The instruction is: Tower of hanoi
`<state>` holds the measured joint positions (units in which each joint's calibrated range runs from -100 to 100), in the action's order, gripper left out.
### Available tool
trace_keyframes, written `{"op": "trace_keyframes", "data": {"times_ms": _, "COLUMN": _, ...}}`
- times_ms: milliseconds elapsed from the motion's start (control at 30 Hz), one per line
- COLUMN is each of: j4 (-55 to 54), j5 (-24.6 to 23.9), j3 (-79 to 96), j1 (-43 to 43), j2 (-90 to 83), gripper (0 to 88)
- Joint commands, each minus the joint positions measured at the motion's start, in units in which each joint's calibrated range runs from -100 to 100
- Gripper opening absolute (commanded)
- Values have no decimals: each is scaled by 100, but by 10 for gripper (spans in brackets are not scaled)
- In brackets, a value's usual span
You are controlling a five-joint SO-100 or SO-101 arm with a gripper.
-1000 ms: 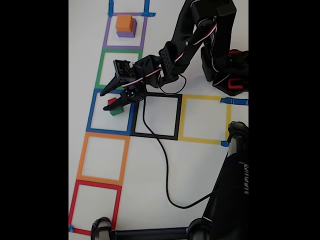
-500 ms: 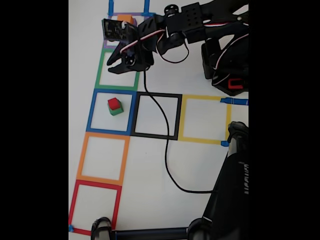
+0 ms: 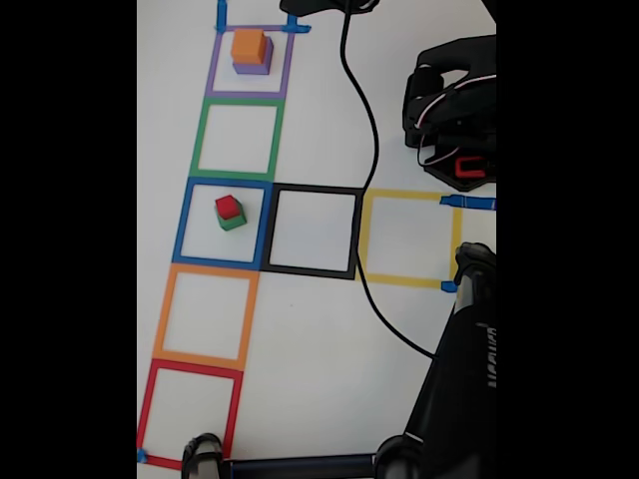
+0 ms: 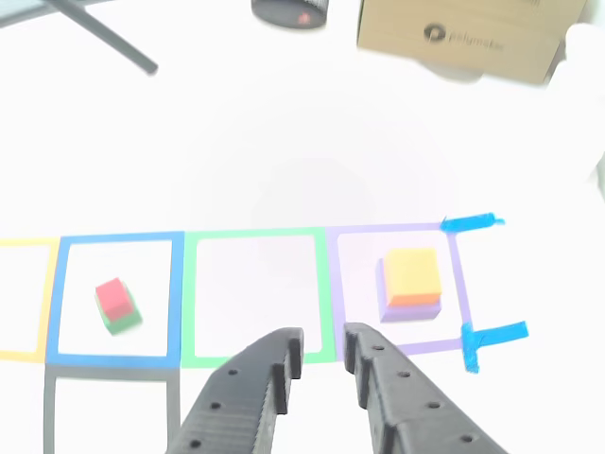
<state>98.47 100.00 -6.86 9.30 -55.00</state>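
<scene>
At the bottom centre of the other view the gripper [image 4: 321, 355] pokes up into the frame, its two black ridged fingers [image 4: 255, 392] standing a little apart with a narrow gap between the tips and nothing held between them. The tips hang over the lower edge of the green square [image 4: 255, 298] where it meets the purple square [image 4: 397, 288]. Just beyond, in the middle band of that view, three tape outlines run side by side on the white table [image 4: 284, 142]: the blue square [image 4: 115, 298] at the left, the green one in the middle, bare inside, and the purple one at the right. Inside the blue square the red cube [image 4: 112, 297] sits on the green cube [image 4: 124, 320], slightly off its centre. Inside the purple square the orange cube [image 4: 410, 275] rests on the purple cube [image 4: 411, 305], whose edge peeks out below it. Blue tape strips [image 4: 471, 223] mark the right side of the purple square. Farther back, at the upper right, stands a cardboard box [image 4: 463, 33]. In the fixed view the same stacks show in the left column: red on green in the blue square at mid-left, orange on purple in the top square, with the arm's base [image 3: 454, 115] at the upper right and a black cable [image 3: 367, 160] curving down the table.
</scene>
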Motion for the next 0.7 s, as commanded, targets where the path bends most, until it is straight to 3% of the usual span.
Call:
{"op": "trace_keyframes", "data": {"times_ms": 0, "j4": 153, "j5": 0, "j3": -623, "j1": 345, "j2": 38, "gripper": 1}}
{"op": "trace_keyframes", "data": {"times_ms": 200, "j4": -33, "j5": 0, "j3": 359, "j1": 1217, "j2": -325, "gripper": 1}}
{"op": "trace_keyframes", "data": {"times_ms": 400, "j4": -1515, "j5": 0, "j3": 2950, "j1": 2301, "j2": -1173, "gripper": 10}}
{"op": "trace_keyframes", "data": {"times_ms": 667, "j4": -4843, "j5": 0, "j3": 6477, "j1": 3077, "j2": -1771, "gripper": 223}}
